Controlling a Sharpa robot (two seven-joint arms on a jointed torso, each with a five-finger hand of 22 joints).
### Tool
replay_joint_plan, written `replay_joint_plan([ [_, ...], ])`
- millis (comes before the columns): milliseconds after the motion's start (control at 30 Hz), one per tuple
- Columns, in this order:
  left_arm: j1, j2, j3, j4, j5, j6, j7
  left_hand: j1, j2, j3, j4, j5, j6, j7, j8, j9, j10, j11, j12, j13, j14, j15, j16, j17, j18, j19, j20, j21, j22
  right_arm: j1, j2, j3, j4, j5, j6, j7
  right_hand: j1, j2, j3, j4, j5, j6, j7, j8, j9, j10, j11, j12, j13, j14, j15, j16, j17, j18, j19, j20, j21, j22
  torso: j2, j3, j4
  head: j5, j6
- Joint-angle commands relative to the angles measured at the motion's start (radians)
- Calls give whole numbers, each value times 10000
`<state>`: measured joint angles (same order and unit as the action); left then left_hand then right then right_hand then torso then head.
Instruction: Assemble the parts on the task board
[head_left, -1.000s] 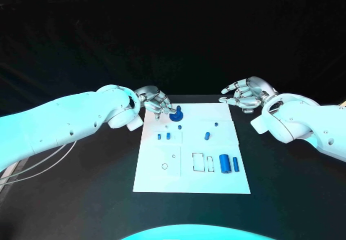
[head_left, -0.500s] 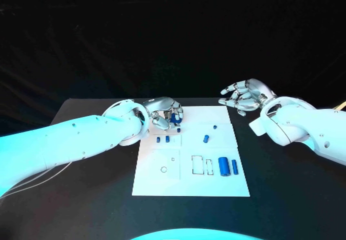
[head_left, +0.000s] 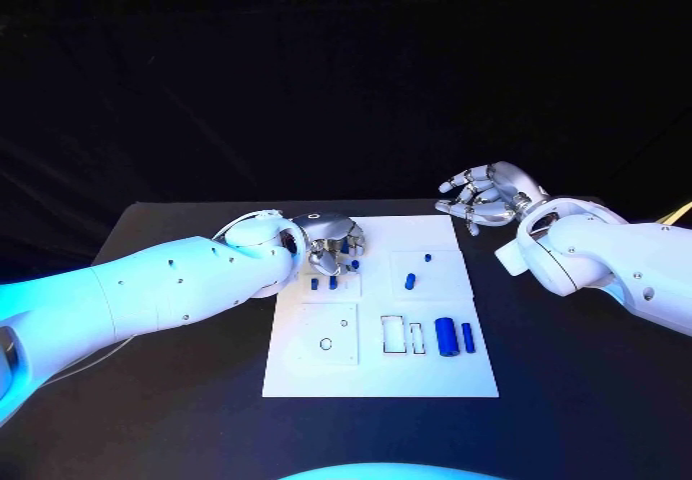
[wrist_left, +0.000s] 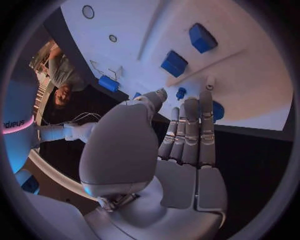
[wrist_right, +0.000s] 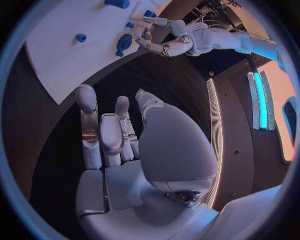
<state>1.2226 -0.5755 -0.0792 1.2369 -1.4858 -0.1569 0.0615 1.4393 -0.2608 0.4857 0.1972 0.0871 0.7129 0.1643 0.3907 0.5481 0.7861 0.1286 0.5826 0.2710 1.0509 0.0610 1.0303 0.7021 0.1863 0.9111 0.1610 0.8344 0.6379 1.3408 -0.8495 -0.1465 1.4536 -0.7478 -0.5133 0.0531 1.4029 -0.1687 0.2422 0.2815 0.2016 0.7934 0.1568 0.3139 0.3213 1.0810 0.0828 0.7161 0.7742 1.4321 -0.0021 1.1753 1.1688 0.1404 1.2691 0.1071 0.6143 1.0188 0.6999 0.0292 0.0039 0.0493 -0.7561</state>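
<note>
1. Head view. The left hand (head_left: 330, 243) has come nearer along the far left corner of the board (head_left: 382, 375) since a second ago. It hangs over the round part (head_left: 351, 262) that it stood just beside then. Its fingers curl down round that part, but whether they grip it cannot be told here. Judgement: a grasp of this part is in hand, and no part looks newly seated.

2. Head view, right side. The right hand (head_left: 488, 196) stays raised beyond the board's far right corner, fingers spread and holding nothing, well apart from every part.

3. Head view, board recesses. Just nearer than the left hand lie two small pegs (head_left: 325, 283). Between the two hands, nearer the robot, a short peg (head_left: 411, 280) lies in an outlined square. Nearer still, two long cylinders (head_left: 454, 337) lie beside empty rectangular outlines; a round hole (head_left: 326, 344) stands open.

4. Left wrist view. The left hand (wrist_left: 187, 135) has its fingers together and straight, tips on the round part (wrist_left: 216, 110) at the board's (wrist_left: 250, 85) edge, thumb alongside. A firm hold is not shown. Two blocks (wrist_left: 187, 50) lie beyond the fingertips.

5. Right wrist view. The right hand (wrist_right: 119, 135) is open above bare table. Across from it, the left hand (wrist_right: 164, 40) bends over the round part (wrist_right: 123, 43) on the board (wrist_right: 69, 55).
</note>
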Motion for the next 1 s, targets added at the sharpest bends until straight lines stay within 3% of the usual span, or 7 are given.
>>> replay_joint_plan([
  [33,-2,77,3,-44,-76,121,-51,-86,88,-472,57,-66,55,28,-215,-199,-195,56,-153,-163,114,36,401,-109,-33,86,25,-64,3,-5,17,2,8,-24,-10,33,-123,-317,390,26,181,-51,74,277,-24,-529,-53,-124,-107,-96,16,-151,-81,247,-181,-48,-155,-74,9,-9,7,-14,-19],
  [200,-4,149,1,-99,-102,216,-90,-44,129,-603,77,-65,118,27,-261,-299,-171,53,-146,-216,121,37,521,-125,-33,113,26,-33,28,-5,24,2,9,-26,-16,35,-128,-320,407,26,185,-58,75,287,-26,-526,-53,-149,-150,-105,15,-204,-120,254,-182,-49,-227,-121,4,-4,5,-22,-82],
  [533,-6,267,-4,-254,-115,15,-197,201,299,-597,83,-52,439,21,-369,-578,70,4,-66,-341,257,-10,960,-89,-26,215,-18,156,167,-5,26,2,21,-30,-9,28,-132,-321,417,26,189,-60,75,294,-27,-524,-53,-163,-175,-108,16,-227,-135,257,-182,-49,-267,-148,6,-13,13,-46,-85],
  [1000,-5,476,-8,-515,-108,365,-325,475,476,134,-28,-39,1018,-87,-551,-963,334,7,-309,-681,288,-24,1336,-130,-30,145,-57,484,452,-5,36,2,38,-31,14,17,-136,-316,439,25,197,-59,73,309,-27,-510,-54,-182,-218,-106,13,-253,-147,257,-165,-50,-292,-168,10,-4,5,-52,-104],
])
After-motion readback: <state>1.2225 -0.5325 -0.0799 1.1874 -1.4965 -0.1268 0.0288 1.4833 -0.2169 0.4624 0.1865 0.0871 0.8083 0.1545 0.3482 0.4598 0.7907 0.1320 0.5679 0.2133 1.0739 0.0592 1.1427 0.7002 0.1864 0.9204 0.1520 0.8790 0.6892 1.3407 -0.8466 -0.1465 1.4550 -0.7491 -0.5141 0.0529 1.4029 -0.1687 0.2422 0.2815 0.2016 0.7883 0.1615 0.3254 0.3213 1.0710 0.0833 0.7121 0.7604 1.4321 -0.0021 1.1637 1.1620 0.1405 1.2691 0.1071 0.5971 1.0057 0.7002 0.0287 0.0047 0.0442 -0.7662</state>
